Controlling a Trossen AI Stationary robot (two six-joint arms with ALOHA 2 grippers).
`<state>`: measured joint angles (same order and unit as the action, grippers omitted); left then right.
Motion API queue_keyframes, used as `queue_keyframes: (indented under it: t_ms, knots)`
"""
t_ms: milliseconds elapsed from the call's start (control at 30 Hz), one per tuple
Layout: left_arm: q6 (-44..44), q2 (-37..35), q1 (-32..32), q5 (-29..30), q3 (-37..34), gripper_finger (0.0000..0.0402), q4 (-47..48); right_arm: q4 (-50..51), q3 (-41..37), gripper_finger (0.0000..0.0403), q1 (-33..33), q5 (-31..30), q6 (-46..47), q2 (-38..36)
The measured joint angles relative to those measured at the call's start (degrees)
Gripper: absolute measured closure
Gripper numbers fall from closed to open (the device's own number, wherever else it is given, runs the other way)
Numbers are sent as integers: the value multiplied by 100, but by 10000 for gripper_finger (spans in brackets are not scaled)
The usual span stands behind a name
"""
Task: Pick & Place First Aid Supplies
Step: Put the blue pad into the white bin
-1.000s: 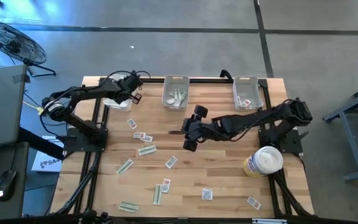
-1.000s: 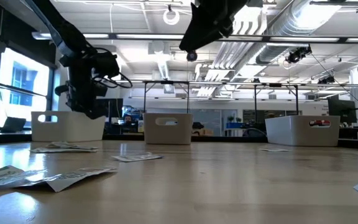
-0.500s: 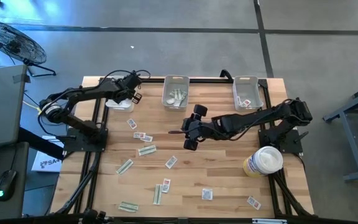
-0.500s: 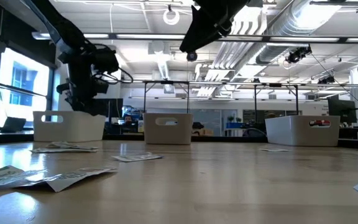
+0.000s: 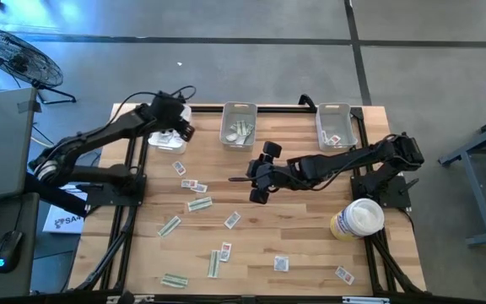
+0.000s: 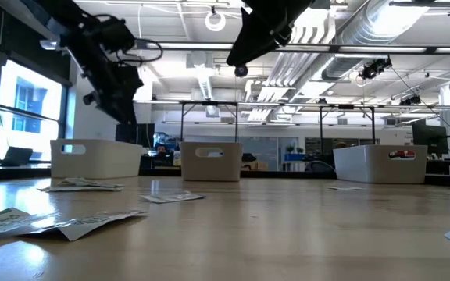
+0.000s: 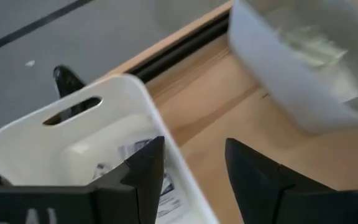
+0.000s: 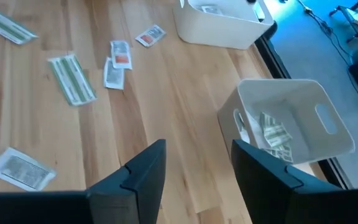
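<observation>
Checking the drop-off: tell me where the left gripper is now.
In the high view the left gripper hangs over the far-left bin, left of the middle bin.

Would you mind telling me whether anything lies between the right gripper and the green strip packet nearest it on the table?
Nothing visible does: the right gripper hangs open above bare wood, and only tabletop separates it from the green strip packet.

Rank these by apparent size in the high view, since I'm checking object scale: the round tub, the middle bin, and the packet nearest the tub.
1. Round tub
2. Middle bin, nearly alike, so uncertain
3. Packet, clearly smallest
</observation>
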<state>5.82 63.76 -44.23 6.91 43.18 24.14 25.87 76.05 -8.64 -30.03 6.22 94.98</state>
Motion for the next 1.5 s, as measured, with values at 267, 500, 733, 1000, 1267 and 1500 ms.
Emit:
queue_keyframes:
  t_ms: [267,500,733,1000,1267,1500]
  knots:
    - [185,-851,0,-1216,-216,236,-89,1708,-4,226,13,-117,1347,0]
    - [352,-1300,2,-1924,-965,236,-697,3016,-24,226,-14,147,3057,-3]
    - [496,-1407,2,-2370,-1562,236,-1446,2317,-1007,226,158,1108,4625,-13]
    - [498,-1407,2,-2450,-1663,236,-1543,1493,-2056,226,428,1686,5161,-10]
    - [498,-1407,2,-2450,-1663,236,-1565,544,-2655,234,728,1800,5084,-11]
    - [498,-1405,2,-2448,-1663,236,-1563,72,-3010,290,793,1886,5032,-35]
